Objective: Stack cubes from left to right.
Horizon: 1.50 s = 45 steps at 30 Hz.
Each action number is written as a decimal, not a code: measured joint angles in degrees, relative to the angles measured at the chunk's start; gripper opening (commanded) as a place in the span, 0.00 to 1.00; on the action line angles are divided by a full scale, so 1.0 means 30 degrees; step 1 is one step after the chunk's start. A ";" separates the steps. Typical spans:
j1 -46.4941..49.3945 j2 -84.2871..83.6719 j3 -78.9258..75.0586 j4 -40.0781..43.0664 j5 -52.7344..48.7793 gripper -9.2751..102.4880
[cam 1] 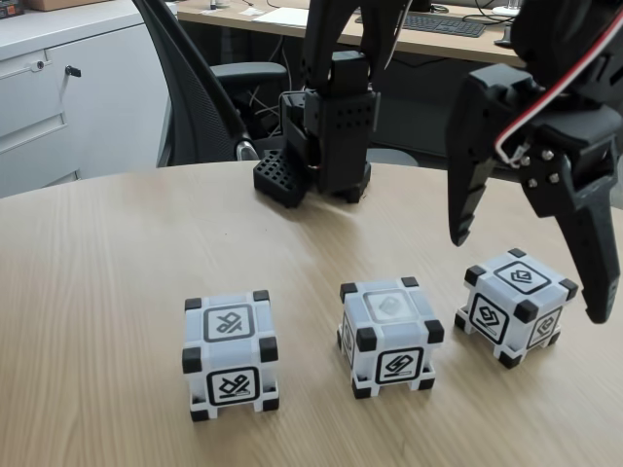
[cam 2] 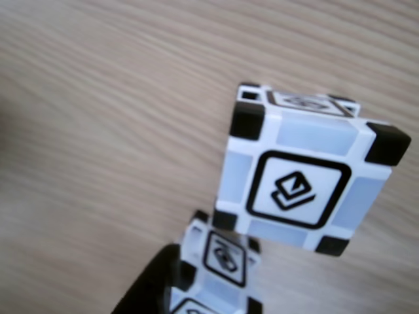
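Three white cubes with black corner blocks sit in a loose row on the pale wooden bench (cam 1: pixel 117 253) in the fixed view: the left cube (cam 1: pixel 230 354), the middle cube (cam 1: pixel 389 336) and the right cube (cam 1: pixel 516 305), each resting on the wood and apart from its neighbours, none stacked. My hand (cam 1: pixel 531 277) hangs over the right cube, spread wide and holding nothing, its two black fingers pointing down on either side of that cube. One finger (cam 1: pixel 467 185) ends in the air above the bench, up and to the left of the cube in that view; the other finger (cam 1: pixel 596 263) comes lower, its tip just off the cube's right edge, and I cannot tell whether it touches. My wrist block, with red and white wires looped across it, leans in from the upper right of the fixed view, while my black base (cam 1: pixel 326 136) stands at the far edge of the bench in front of an office chair (cam 1: pixel 195 88). From the other view, close and looking down, the right cube (cam 2: pixel 304 176) shows its top face with a stacked-layers glyph in a black frame, the middle cube (cam 2: pixel 219 268) lies below it in the picture, and a dark blurred finger (cam 2: pixel 147 288) rises at the bottom edge.
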 measured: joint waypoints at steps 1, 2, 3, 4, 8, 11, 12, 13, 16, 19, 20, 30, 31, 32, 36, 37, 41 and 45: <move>-0.0234 -0.0088 0.0000 0.0000 0.0029 0.48; -0.0615 -0.0293 0.0000 0.0000 0.0146 0.49; -0.0996 -0.0527 0.0000 0.0000 0.0205 0.48; -0.1230 -0.0791 0.0000 0.0000 0.0381 0.48; -0.1641 -0.1406 0.0000 -0.0059 0.1172 0.49; -0.1963 -0.1611 0.0000 -0.0146 0.1230 0.49; -0.1963 -0.1641 0.0000 -0.0146 0.1230 0.49; -0.1963 -0.1641 0.0000 -0.0146 0.1025 0.49; -0.1934 -0.1641 0.0000 -0.0146 0.1201 0.49; -0.1934 -0.2080 0.0000 -0.0176 0.1084 0.48; -0.1875 -0.2432 0.0000 -0.0176 0.1084 0.48; -0.1816 -0.3750 0.0000 -0.0264 0.1084 0.45; -0.1816 -0.3750 0.0000 -0.0264 0.1084 0.44; -0.1816 -0.3750 0.0000 -0.0264 0.1084 0.43; -0.1816 -0.3750 -0.0029 -0.0293 0.1113 0.42; -0.1816 -0.3750 -0.0029 -0.0293 0.1113 0.42; -0.1758 -0.4131 -0.0146 -0.0293 0.1113 0.42; -0.1699 -0.5244 -0.0264 -0.0117 0.0938 0.42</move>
